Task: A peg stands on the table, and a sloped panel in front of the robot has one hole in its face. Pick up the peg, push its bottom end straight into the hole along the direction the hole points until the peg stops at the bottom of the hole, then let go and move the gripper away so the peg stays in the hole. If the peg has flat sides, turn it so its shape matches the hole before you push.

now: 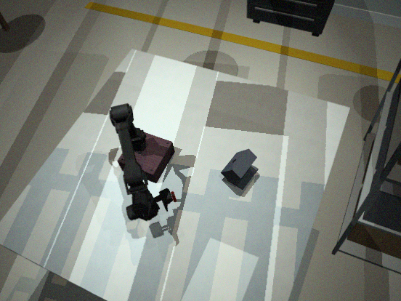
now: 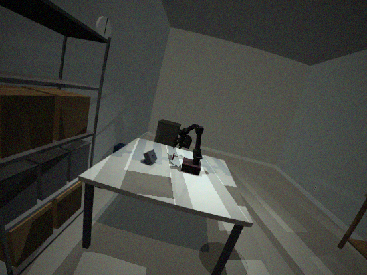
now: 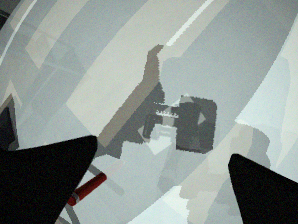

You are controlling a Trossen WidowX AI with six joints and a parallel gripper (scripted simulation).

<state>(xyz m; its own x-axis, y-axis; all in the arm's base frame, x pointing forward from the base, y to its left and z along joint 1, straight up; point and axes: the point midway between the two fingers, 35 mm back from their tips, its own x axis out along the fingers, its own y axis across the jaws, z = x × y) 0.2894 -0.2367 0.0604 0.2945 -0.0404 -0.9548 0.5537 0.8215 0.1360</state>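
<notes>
A black drawer cabinet (image 1: 287,22) beyond a yellow floor stripe (image 1: 225,36).

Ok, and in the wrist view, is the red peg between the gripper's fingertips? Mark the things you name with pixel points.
No, the red peg (image 1: 173,196) (image 2: 173,157) (image 3: 90,188) shows beside the left-hand fingertip, outside the gap.

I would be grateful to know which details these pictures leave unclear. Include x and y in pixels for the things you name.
- Peg's (image 1: 173,196) (image 2: 173,157) (image 3: 90,189) cross-section: too small in the top and exterior views.
- Peg's bottom end: cut across by the tool's finger in the wrist view.
- Depth of the hole in the sloped panel (image 1: 244,163) (image 2: 151,154): too small and dark in the top view.
</notes>
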